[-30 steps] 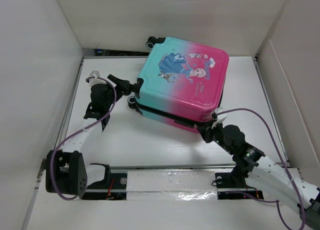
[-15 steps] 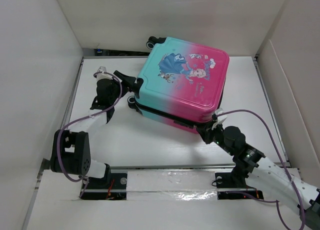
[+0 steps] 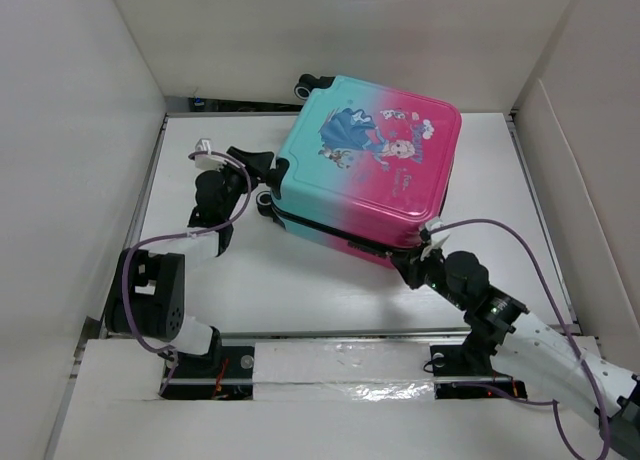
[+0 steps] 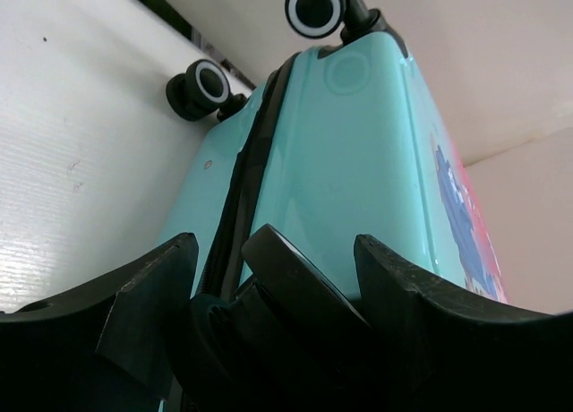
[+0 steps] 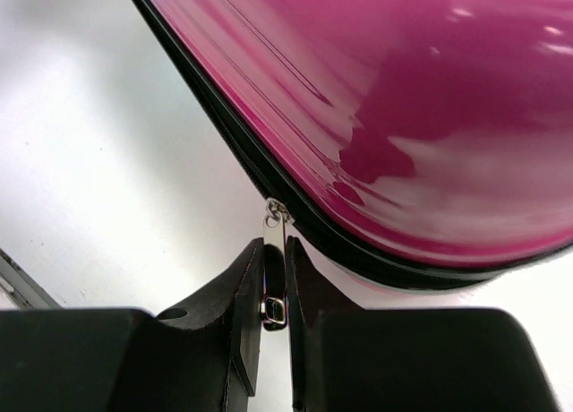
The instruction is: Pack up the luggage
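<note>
The luggage [image 3: 370, 170] lies flat and closed on the white table, teal at the left and pink at the right, print side up. My left gripper [image 3: 255, 167] is at its left teal corner, open, with a black wheel [image 4: 295, 282] between the fingers [image 4: 143, 287]. Two more wheels [image 4: 313, 7] show at the far end. My right gripper [image 3: 414, 264] is at the near pink corner, shut on the metal zipper pull [image 5: 278, 226] that hangs from the black zipper trim [image 5: 376, 255].
White walls [image 3: 80, 130] box in the table on the left, back and right. The arm bases and a metal rail [image 3: 330, 365] run along the near edge. A purple cable [image 3: 520, 240] loops above the right arm.
My left arm has swung in toward the suitcase, bringing its open fingers around the corner wheel. The suitcase has shifted slightly right. The right gripper has stayed on the zipper pull.
</note>
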You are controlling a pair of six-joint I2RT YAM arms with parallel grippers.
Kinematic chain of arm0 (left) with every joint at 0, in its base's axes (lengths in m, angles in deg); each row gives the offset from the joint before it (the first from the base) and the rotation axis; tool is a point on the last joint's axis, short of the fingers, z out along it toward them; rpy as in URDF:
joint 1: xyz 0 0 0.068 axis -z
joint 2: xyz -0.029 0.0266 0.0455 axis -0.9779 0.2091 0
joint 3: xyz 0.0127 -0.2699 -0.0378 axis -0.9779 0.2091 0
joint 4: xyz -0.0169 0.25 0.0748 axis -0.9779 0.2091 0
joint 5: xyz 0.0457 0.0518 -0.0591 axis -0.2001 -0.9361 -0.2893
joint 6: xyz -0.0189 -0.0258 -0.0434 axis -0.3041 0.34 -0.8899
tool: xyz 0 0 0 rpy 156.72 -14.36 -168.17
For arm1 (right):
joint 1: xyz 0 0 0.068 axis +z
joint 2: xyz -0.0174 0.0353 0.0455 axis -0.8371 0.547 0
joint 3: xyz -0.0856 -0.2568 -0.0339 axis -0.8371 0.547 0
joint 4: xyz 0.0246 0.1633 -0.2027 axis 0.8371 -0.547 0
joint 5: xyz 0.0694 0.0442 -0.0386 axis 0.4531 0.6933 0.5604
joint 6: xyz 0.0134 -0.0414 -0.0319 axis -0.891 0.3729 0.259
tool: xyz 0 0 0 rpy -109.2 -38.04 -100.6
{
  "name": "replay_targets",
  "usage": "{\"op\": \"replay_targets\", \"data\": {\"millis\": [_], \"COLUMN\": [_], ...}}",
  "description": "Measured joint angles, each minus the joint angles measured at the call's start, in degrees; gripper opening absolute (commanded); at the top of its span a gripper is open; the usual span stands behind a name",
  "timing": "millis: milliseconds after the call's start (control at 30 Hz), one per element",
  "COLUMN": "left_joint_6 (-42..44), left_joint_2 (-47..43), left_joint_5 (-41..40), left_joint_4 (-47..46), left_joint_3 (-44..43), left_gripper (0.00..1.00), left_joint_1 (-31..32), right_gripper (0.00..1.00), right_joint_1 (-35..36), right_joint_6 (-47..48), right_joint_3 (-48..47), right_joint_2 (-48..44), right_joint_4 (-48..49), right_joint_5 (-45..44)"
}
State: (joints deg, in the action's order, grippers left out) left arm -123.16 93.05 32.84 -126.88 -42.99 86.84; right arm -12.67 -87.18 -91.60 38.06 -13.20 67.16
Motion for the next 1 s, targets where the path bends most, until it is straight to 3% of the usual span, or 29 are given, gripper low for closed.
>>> {"op": "replay_targets", "data": {"millis": [200,300,467,567,733,867,1000], "left_joint_6": [3.9,9.2,12.9,13.3,13.8,12.8,12.9], "left_joint_2": [-2.7,-3.1,-5.9,-11.5,-20.6,-26.9,-31.5], "left_joint_5": [-9.8,-18.6,-23.8,-22.4,-23.5,-18.1,-17.7], "left_joint_4": [-4.4,-4.6,-7.1,-7.4,-7.3,-2.0,3.8], "left_joint_3": [3.7,3.1,5.3,9.6,17.1,22.1,23.4], "left_gripper": [0.00,0.00,0.00,0.00,0.00,0.00,0.00], "left_joint_1": [4.7,8.5,12.4,18.4,21.5,27.8,27.7], "right_gripper": [0.00,0.00,0.00,0.00,0.00,0.00,0.00], "right_joint_1": [1.0,5.5,8.2,8.8,8.6,10.4,14.1], "right_joint_6": [2.5,3.8,4.5,5.6,7.6,7.3,7.3], "right_joint_3": [-3.7,-8.3,-14.3,-16.4,-17.1,-25.3,-31.3], "right_joint_2": [12.0,22.9,35.3,37.2,36.0,44.8,52.7], "right_joint_4": [4.1,7.1,11.3,11.5,7.9,7.6,9.7], "right_joint_5": [1.2,-2.1,-3.0,-2.8,-0.8,1.3,-1.8]}}
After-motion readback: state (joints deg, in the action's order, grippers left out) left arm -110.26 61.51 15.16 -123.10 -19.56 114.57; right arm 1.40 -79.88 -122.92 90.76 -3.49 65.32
